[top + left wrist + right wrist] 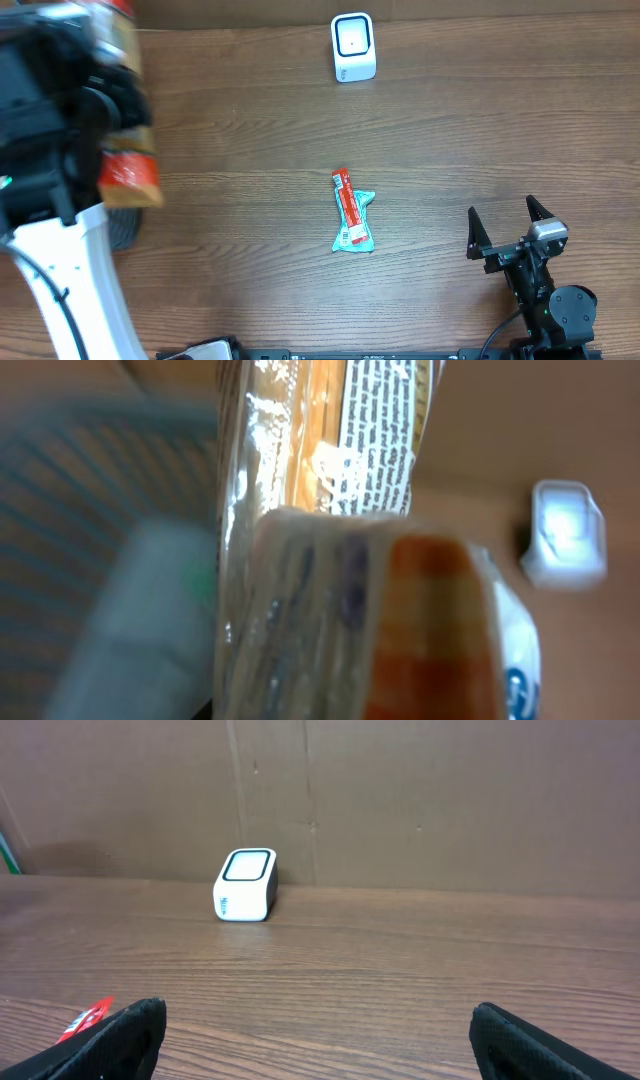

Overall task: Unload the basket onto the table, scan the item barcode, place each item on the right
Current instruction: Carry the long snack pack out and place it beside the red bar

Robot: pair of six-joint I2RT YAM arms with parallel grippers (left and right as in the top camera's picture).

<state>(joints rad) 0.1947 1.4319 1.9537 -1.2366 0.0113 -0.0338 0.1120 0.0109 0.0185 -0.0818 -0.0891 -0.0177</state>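
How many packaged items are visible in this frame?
3: a red packet lying on a teal packet mid-table, and a red-and-tan pack held up by the left gripper at far left. The left arm may hide others.

The overhead camera looks straight down at the table (450,130) from high above. The right wrist camera sits low behind the right gripper (318,1015) and faces the scanner (246,885) far ahead. The left wrist camera is very near a package (330,610), blurred; the scanner appears in all three views.
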